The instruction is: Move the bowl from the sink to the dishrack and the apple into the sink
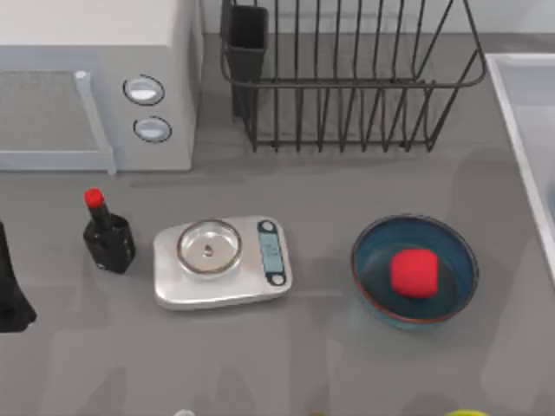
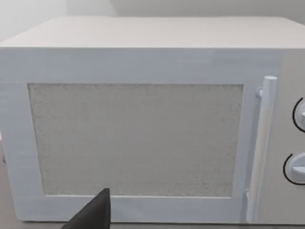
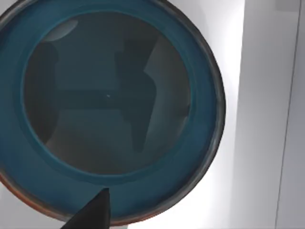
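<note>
Far left of the table, dark left gripper [image 1: 10, 290] parked by the edge, facing the speckled door of the white box microwave [image 1: 95, 82]; open or closed, impossible to judge. Just right of it, small black bottle [image 1: 108, 238] with a red cap, upright. Next along, silver kitchen scale [image 1: 221, 264], round pan bare, small display beside the pan. Up behind, large black wire dishrack [image 1: 347, 82], black utensil cup at its left corner. Further right, on the grey tabletop, teal-blue table bowl [image 1: 373, 269] with the small red apple [image 1: 413, 272] sitting inside it. At the right edge, pale white-grey sink [image 1: 525, 113], partly cut off. Over there, right gripper [image 3: 93, 214] directly above a round teal-blue bowl with a red-brown rim [image 3: 107, 109], resting on the sink's white floor near one wall, dark shadows across its inside; claw open or closed, again no telling.
</note>
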Tool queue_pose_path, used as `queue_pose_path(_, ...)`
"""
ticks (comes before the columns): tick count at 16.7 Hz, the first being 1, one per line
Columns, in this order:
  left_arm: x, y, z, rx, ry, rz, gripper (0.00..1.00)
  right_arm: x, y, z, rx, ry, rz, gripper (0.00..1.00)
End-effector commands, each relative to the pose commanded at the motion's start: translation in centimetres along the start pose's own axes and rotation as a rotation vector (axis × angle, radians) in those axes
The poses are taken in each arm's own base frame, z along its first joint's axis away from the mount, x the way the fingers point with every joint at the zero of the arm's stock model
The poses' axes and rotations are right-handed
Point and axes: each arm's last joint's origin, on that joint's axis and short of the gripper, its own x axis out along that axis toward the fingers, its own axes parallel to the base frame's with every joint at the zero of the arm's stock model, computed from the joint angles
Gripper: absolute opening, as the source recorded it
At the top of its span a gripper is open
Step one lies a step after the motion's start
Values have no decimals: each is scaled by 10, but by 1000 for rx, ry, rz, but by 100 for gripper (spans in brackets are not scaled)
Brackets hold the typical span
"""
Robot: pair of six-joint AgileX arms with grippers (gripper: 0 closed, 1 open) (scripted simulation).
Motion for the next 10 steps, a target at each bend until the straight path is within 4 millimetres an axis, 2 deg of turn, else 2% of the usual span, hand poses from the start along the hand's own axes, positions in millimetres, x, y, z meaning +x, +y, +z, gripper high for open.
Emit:
queue_pose_path(3, 0, 0, 0, 0, 0, 0, 100, 14, -5, 2, 0, 27, 10, 100)
queue_pose_path(8, 0, 0, 0, 0, 0, 0, 100, 15, -2, 3, -5, 29, 11, 100)
queue_pose_path(10, 0, 0, 0, 0, 0, 0, 100, 21, -3, 3, -3, 28, 10, 100)
